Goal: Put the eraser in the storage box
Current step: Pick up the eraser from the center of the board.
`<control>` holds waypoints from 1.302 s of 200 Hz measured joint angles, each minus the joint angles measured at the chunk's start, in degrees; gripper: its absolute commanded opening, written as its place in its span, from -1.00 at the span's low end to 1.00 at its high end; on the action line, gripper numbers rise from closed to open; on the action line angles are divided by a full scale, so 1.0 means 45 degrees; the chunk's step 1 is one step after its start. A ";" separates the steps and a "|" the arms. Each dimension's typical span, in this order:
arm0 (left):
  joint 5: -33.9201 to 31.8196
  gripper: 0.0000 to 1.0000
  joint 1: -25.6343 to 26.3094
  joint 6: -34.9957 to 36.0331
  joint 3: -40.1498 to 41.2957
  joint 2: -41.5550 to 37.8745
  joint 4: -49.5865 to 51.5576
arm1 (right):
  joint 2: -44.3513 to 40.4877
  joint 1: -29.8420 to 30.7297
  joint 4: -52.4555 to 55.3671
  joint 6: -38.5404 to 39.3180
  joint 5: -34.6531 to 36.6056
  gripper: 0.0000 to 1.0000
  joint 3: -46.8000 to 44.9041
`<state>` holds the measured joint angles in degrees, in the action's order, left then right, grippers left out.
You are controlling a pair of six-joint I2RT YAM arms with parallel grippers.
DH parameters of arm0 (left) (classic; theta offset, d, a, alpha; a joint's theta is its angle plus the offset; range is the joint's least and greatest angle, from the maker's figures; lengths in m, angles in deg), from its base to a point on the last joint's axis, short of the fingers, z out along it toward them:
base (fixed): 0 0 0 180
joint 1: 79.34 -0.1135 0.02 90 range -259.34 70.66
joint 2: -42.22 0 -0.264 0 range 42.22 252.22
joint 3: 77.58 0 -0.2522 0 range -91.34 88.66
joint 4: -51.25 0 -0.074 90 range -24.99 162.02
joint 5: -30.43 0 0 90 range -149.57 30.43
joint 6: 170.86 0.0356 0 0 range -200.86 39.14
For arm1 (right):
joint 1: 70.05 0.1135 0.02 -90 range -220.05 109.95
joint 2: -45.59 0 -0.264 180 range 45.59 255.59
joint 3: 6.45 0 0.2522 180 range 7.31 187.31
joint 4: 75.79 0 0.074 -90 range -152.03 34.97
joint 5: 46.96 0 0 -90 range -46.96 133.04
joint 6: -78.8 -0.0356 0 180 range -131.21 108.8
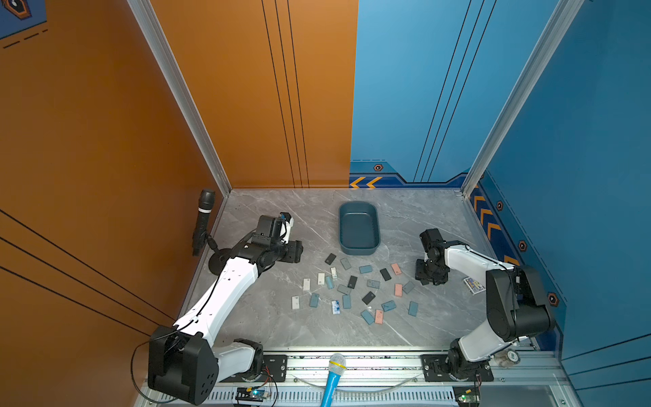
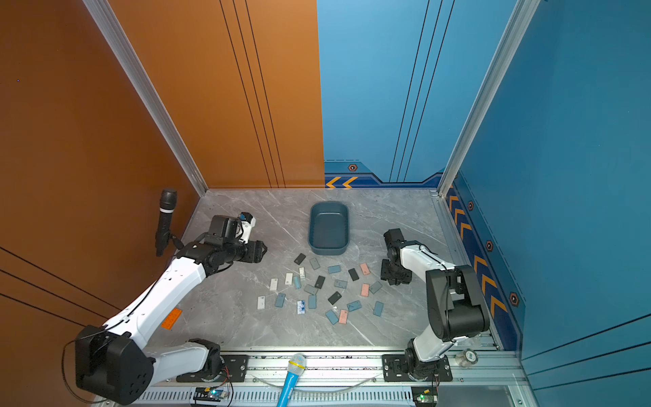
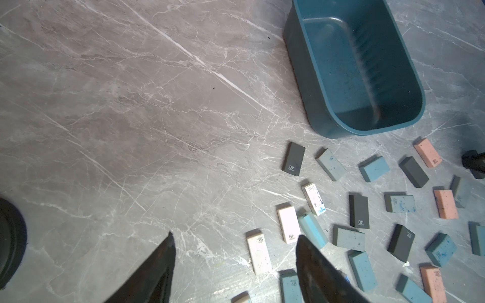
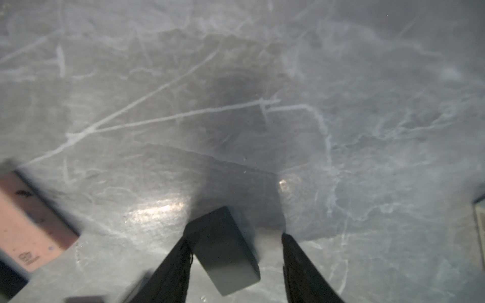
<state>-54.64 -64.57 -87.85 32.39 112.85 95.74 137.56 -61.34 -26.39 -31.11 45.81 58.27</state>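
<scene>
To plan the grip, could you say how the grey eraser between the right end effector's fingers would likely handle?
The grey eraser is a small flat-sided block, so probably light and unlikely to roll. Its matte faces should grip well.

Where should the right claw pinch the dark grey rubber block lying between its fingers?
Probably across its two long sides, near the middle, coming straight down from above. The dark grey rubber block lies flat on the grey marbled tabletop, so only top and sides are free, and the right gripper straddles its narrow width.
</scene>
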 measured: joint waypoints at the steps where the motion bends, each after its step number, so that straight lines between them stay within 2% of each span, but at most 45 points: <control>1: 0.0000 0.45 0.0000 0.0000 0.0000 0.0000 0.0000 | 0.0005 0.0000 0.0000 -0.0019 0.0000 -0.02 0.0005; 44: 0.0000 0.44 0.0000 -0.0005 0.0000 0.0000 0.0058 | 0.0189 0.0102 0.0000 -0.0219 -0.0005 -0.39 0.0155; 69: -0.0005 0.43 0.0000 -0.0005 0.0000 0.0000 0.0092 | 0.0189 0.0117 0.0010 -0.0287 -0.0024 -0.54 0.0155; 135: -0.0063 0.43 0.0000 -0.0005 0.0000 0.0000 0.0097 | 0.0185 0.0117 0.0335 -0.0311 -0.0034 -0.59 0.0345; 170: -0.0097 0.43 0.0000 -0.0005 0.0000 0.0000 0.0097 | -0.0117 0.0165 0.0967 -0.0311 -0.0044 -0.59 0.1088; 224: -0.0092 0.42 0.0000 -0.0049 0.0000 0.0000 0.0097 | -0.0593 0.1039 0.1948 -0.0316 -0.0039 -0.58 0.3628; 260: -0.0092 0.42 0.0000 -0.0058 0.0000 0.0000 0.0102 | 0.0024 0.1967 0.2521 -0.0355 -0.0049 -0.58 0.5887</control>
<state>-55.05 -64.57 -88.11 32.39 112.85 96.19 137.67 -52.48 -15.05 -32.70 45.59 84.76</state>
